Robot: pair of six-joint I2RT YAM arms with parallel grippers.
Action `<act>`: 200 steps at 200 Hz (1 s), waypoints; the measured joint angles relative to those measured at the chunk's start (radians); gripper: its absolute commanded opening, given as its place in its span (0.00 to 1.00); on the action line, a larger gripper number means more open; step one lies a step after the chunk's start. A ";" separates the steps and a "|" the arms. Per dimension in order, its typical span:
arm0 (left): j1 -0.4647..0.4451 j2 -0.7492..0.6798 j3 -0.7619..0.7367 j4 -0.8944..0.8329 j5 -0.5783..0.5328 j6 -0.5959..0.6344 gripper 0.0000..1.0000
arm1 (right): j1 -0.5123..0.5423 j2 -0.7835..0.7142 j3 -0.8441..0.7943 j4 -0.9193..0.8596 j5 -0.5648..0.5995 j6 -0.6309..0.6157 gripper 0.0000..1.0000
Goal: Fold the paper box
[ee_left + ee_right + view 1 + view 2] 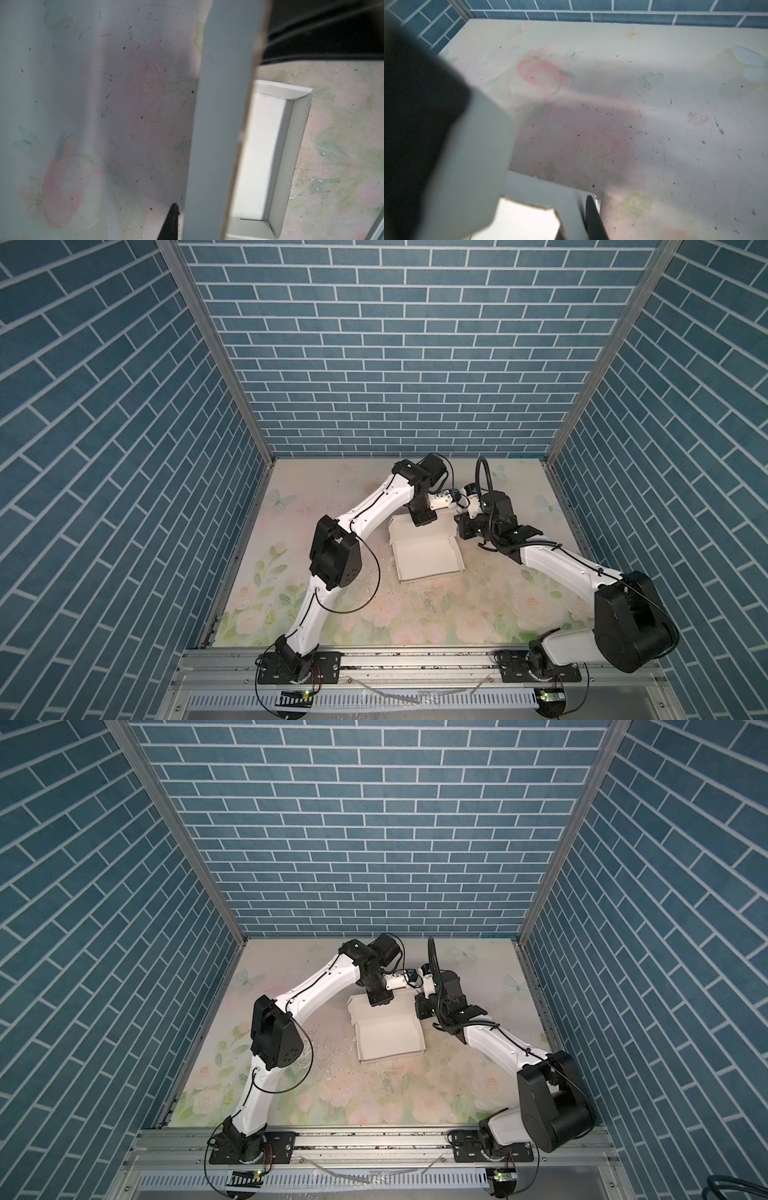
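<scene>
The white paper box point(424, 549) point(388, 1038) lies half-formed on the floral table, open side up, with low walls standing along its sides. My left gripper point(422, 517) point(379, 999) sits on its far wall. In the left wrist view that wall is a grey panel point(220, 124) beside one black finger point(169, 222); the other finger is hidden behind it. The gripper point(193, 216) is still part open around the panel. My right gripper point(465, 529) point(422, 1009) is at the box's far right corner. Its dark finger point(591, 218) presses a white flap point(529, 195), and the gripper point(579, 207) is shut on it.
Blue brick-pattern walls point(374, 344) close in the table on three sides. An aluminium rail point(415, 659) with both arm bases runs along the front edge. Small dark specks and white scraps point(374, 572) lie on the floral mat point(415, 614) near the box.
</scene>
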 measured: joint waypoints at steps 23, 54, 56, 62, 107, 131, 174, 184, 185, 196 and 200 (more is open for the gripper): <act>0.000 0.000 -0.001 0.015 -0.003 -0.016 0.22 | 0.000 -0.002 0.000 0.000 0.000 0.001 0.02; 0.000 -0.012 -0.022 0.050 -0.037 -0.057 0.30 | 0.000 -0.013 -0.002 -0.003 0.000 -0.002 0.00; 0.000 -0.014 -0.024 0.051 -0.037 -0.060 0.31 | 0.000 -0.014 -0.002 -0.003 0.000 -0.002 0.00; 0.000 -0.019 -0.031 0.058 -0.042 -0.069 0.34 | 0.000 -0.018 -0.002 -0.003 0.000 -0.003 0.00; 0.020 -0.101 -0.114 0.134 -0.063 -0.149 0.54 | 0.000 -0.035 -0.002 -0.009 0.001 -0.023 0.00; 0.060 -0.174 -0.195 0.198 -0.064 -0.211 0.68 | 0.000 -0.039 -0.002 -0.011 0.004 -0.026 0.00; 0.151 -0.305 -0.322 0.301 -0.051 -0.305 0.69 | 0.000 -0.039 -0.002 -0.013 0.005 -0.027 0.00; 0.167 -0.333 -0.352 0.317 -0.050 -0.323 0.68 | 0.000 -0.038 -0.002 -0.014 0.005 -0.027 0.00; 0.169 -0.339 -0.358 0.319 -0.049 -0.327 0.68 | 0.000 -0.039 -0.002 -0.014 0.005 -0.027 0.00; 0.186 -0.376 -0.402 0.337 -0.045 -0.348 0.68 | 0.000 -0.039 -0.002 -0.015 0.005 -0.028 0.00; 0.191 -0.391 -0.420 0.341 -0.043 -0.354 0.68 | 0.000 -0.039 -0.002 -0.015 0.005 -0.028 0.00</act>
